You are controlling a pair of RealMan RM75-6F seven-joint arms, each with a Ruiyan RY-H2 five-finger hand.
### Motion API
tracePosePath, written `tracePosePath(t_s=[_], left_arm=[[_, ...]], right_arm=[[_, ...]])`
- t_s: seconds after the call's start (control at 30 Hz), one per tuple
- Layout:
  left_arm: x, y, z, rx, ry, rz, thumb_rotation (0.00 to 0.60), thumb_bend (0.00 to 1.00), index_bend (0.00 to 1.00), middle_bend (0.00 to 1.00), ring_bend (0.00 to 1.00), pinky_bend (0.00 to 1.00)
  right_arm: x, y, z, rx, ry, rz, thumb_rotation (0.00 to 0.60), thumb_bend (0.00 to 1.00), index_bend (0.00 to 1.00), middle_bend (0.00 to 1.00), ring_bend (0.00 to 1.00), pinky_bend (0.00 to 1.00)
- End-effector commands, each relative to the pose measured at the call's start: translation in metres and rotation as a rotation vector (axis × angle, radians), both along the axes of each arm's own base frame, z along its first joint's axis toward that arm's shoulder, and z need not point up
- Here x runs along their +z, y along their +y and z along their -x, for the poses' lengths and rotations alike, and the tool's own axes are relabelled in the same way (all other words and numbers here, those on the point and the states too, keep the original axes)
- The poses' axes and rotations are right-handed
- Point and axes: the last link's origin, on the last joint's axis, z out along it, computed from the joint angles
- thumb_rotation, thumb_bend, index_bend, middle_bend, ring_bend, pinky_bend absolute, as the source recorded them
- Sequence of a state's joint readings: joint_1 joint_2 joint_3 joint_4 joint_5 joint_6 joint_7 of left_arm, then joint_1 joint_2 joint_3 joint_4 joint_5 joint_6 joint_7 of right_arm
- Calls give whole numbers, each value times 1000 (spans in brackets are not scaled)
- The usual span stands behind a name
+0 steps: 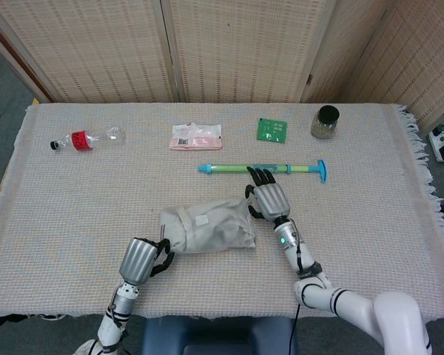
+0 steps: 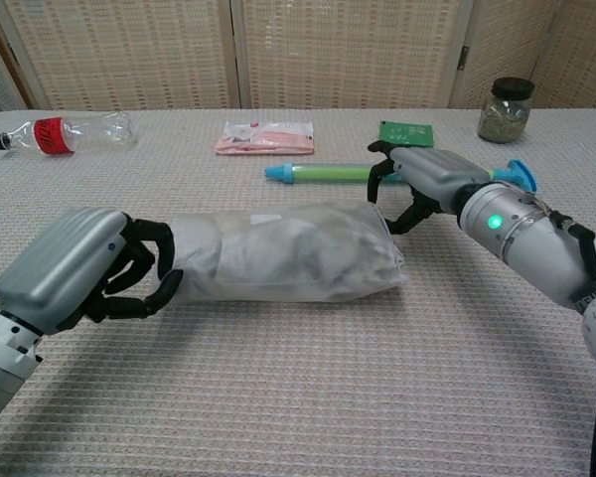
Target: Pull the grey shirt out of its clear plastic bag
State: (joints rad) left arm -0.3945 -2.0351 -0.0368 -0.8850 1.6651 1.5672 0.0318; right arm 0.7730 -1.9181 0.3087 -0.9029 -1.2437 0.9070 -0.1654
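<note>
The grey shirt in its clear plastic bag (image 1: 207, 225) (image 2: 278, 253) lies lengthwise near the front middle of the table. My left hand (image 1: 142, 259) (image 2: 79, 268) is at the bag's left end, with its dark fingers (image 2: 144, 268) curled tight against the plastic; it appears to grip that end. My right hand (image 1: 268, 198) (image 2: 422, 184) hovers at the bag's right end with fingers apart and arched over the top corner, holding nothing. I cannot tell whether it touches the plastic.
A green tube with blue ends (image 1: 229, 169) (image 2: 328, 173) lies just behind the right hand. Further back are a crushed bottle (image 1: 85, 139), a pink packet (image 1: 196, 137), a green packet (image 1: 271, 129) and a jar (image 1: 325, 122). Woven screens stand behind the table.
</note>
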Motion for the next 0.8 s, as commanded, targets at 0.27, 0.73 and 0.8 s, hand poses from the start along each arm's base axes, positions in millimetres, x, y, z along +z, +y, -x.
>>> tracePosePath(t_s=[0.27,0.73,0.8], left_arm=[[2,2,1,3,1,-2,520,606,687,1000,1000,1000],[4,7,4,4,1,-5,520,618,692,1000,1000,1000],[5,8,4,5,1,-7,524,622,693,1000,1000,1000]], right_arm=[[-3,0,3,-11,-1,9,600,330,502,0,0,0],[-15,-3,-5,-12,9,12,600,398,569,0,0,0],[-16,-4,-6,-11,11,18,600,434,591,0,0,0]])
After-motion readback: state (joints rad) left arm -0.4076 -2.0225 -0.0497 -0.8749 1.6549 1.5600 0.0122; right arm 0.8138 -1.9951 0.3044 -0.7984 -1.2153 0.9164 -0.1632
